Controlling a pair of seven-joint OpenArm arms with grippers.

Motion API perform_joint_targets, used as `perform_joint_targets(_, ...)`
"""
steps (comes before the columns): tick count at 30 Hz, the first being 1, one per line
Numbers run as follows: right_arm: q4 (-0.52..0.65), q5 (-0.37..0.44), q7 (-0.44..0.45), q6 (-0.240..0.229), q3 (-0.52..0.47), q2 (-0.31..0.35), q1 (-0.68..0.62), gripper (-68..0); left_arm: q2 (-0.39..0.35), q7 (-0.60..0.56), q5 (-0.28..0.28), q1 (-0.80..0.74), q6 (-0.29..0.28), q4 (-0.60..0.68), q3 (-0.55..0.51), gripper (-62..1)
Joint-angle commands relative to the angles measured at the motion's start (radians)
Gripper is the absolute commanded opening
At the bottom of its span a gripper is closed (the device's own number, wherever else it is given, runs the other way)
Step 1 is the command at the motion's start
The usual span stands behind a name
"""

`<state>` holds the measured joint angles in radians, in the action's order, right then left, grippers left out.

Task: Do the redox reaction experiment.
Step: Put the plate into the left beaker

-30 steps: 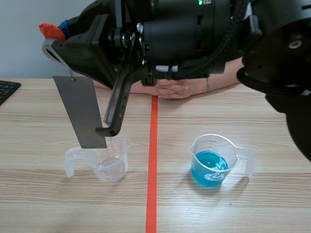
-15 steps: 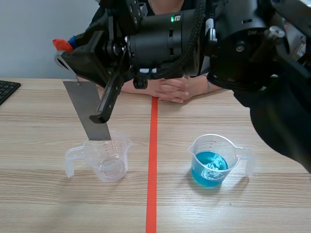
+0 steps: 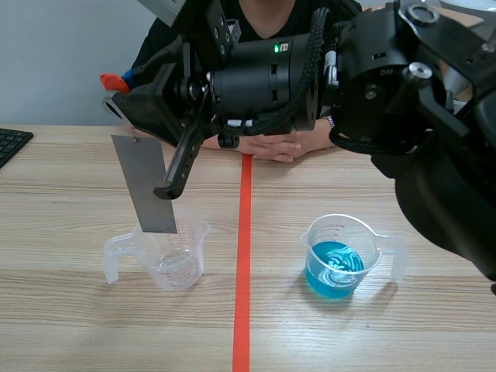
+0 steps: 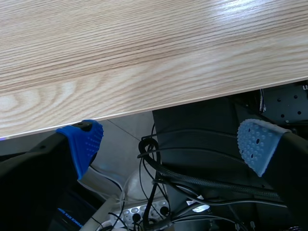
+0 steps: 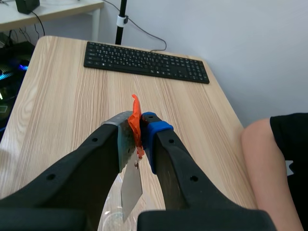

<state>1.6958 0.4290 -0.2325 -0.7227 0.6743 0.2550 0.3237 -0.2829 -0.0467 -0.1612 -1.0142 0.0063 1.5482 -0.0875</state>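
Note:
A grey metal strip (image 3: 147, 186) hangs from an orange tag (image 5: 136, 122). My right gripper (image 3: 116, 81) is shut on that tag and reaches across from the right, high above the table's left half. The strip's lower edge is at the rim of an empty clear beaker (image 3: 174, 260); whether it dips inside I cannot tell. In the right wrist view the strip (image 5: 131, 190) dangles below the gripper (image 5: 137, 130). A second clear beaker (image 3: 337, 260), holding blue liquid, stands right of the red line. My left gripper (image 4: 171, 144) is open, its blue pads (image 4: 82, 142) wide apart beyond the table's edge.
A person sits across the table with clasped hands (image 3: 275, 142) resting on it near the red tape line (image 3: 242, 271). A black keyboard (image 3: 12, 143) lies at the far left edge. Cables and equipment (image 4: 159, 192) show below the table in the left wrist view.
The right arm has shifted the hanging strip a little to the right, from the empty beaker's handle side toward its middle. Both beakers have stayed put.

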Motion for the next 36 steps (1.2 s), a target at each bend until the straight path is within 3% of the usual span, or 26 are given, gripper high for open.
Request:
perform_joint_targets(1, -0.011, 0.002, 0.015, 0.000, -0.010, -0.013, 0.029, -66.0, 0.002, -0.007, -0.002, -0.002, -0.001, 0.018, 0.001, 1.4)
perform_joint_targets(16, -0.208, -0.072, 0.109, 0.000, 0.026, -0.076, 0.084, -66.0, 0.002, 0.021, -0.003, -0.002, -0.001, 0.018, 0.001, 1.4)
perform_joint_targets(22, -0.301, -0.149, 0.174, -0.001, 0.040, -0.103, 0.095, -66.0, 0.002, 0.021, -0.002, -0.002, -0.001, 0.018, 0.001, 1.4)
perform_joint_targets(30, -0.343, -0.199, 0.195, -0.004, 0.061, -0.114, 0.095, -65.9, 0.002, 0.021, -0.002, -0.002, -0.001, 0.018, 0.001, 1.4)
perform_joint_targets(36, -0.343, -0.209, 0.194, -0.023, 0.061, -0.114, 0.095, -52.8, 0.002, 0.018, -0.003, -0.002, -0.001, 0.018, 0.001, 1.4)
